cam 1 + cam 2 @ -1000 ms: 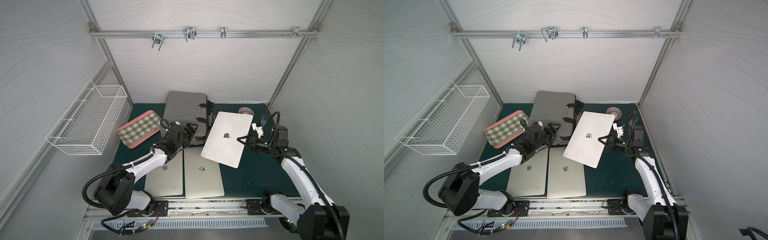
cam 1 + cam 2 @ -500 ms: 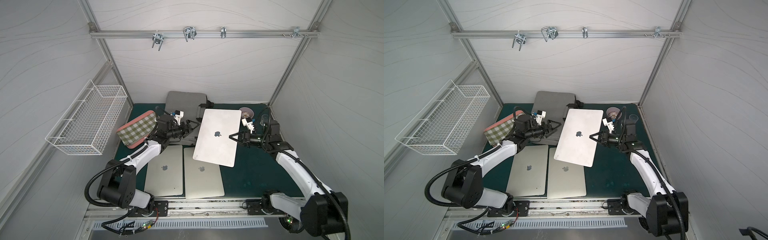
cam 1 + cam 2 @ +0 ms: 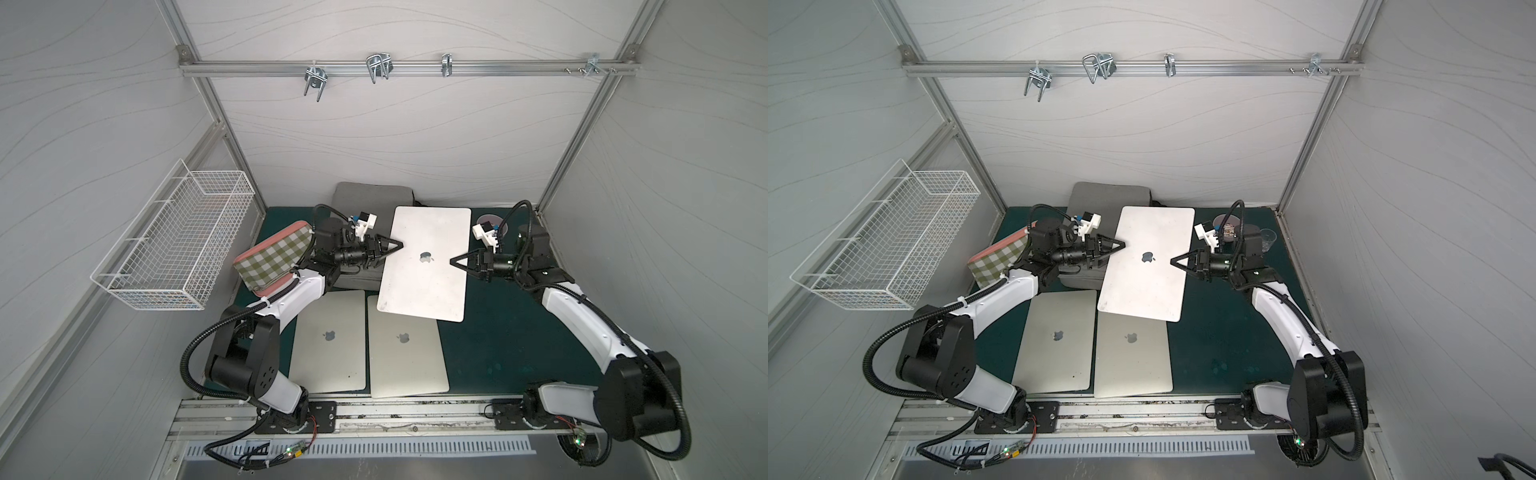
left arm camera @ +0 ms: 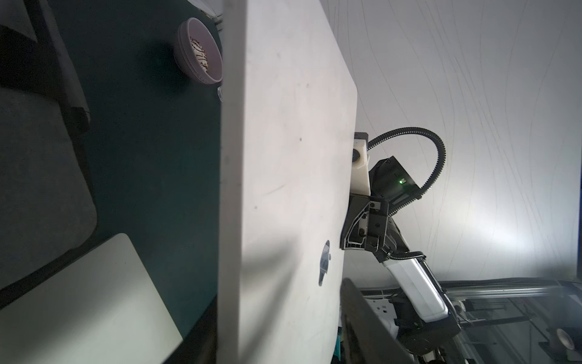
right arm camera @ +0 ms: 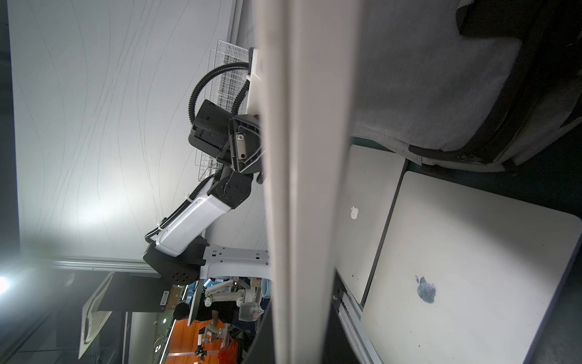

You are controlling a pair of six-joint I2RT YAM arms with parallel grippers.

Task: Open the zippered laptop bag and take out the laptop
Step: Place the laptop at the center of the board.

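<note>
The silver laptop [image 3: 424, 266] with the apple mark on its closed lid is out of the bag. In both top views it hangs in the air at the centre of the frame, its near edge over the flat machines below.

A second ago it sat tilted and further to the right of the frame, carried by one arm alone. Now it has swung to the middle and squared up. The right gripper [image 3: 459, 262] is clamped tight on the laptop's right edge, as before. The left gripper [image 3: 392, 246] has left the bag and come to the opposite edge, its fingers narrowing around it. They have not bitten yet.

The grey felt zippered bag [image 3: 365, 197] lies behind and partly under the laptop, at the upper middle of the frame. Two other silver laptops [image 3: 330, 345] lie side by side on the dark green mat [image 3: 498, 340] in the lower middle. A pink-edged green checked pouch [image 3: 276, 255] sits left of centre — a small mauve bowl [image 3: 488, 219] stands to the upper right.

We judge the extraction all but done, with only a handover to the left gripper and a one-armed set-down to come.
</note>
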